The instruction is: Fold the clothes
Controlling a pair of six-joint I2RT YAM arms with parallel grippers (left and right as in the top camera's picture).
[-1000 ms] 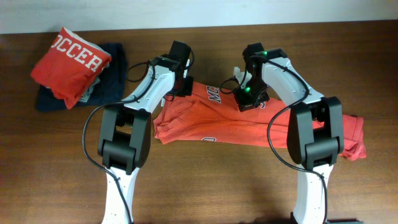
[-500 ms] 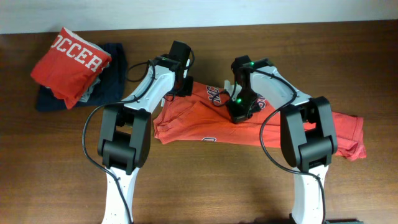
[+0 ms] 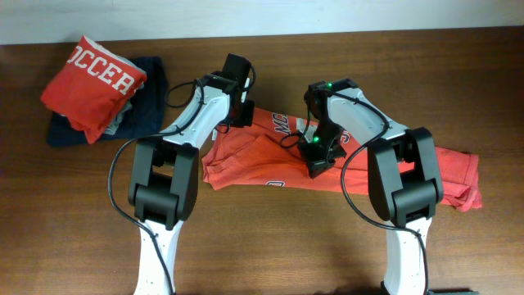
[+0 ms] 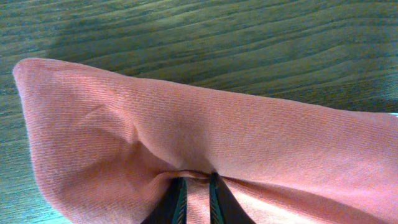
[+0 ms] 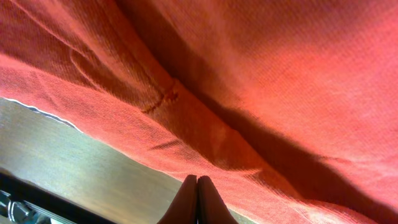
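The clothes, a coral-red T-shirt (image 3: 262, 160) with white lettering, lie spread in a wide band across the middle of the table. My left gripper (image 3: 243, 115) is at the shirt's far left corner. In the left wrist view it (image 4: 196, 186) is shut on a pinched fold of the shirt (image 4: 217, 130), which bunches around the fingertips. My right gripper (image 3: 315, 160) hangs over the middle of the shirt. In the right wrist view its tips (image 5: 197, 180) are pressed together with nothing between them, just above the red cloth (image 5: 261, 81) near its hem.
A folded red shirt marked SOCCER (image 3: 94, 82) rests on a dark navy garment (image 3: 147, 111) at the back left. Bare wooden table (image 3: 270, 238) lies in front of the shirt. A white wall edge runs along the back.
My right gripper has moved from the shirt's far edge toward the front, over the shirt's middle. The left arm has stayed put, still gripping the fold.
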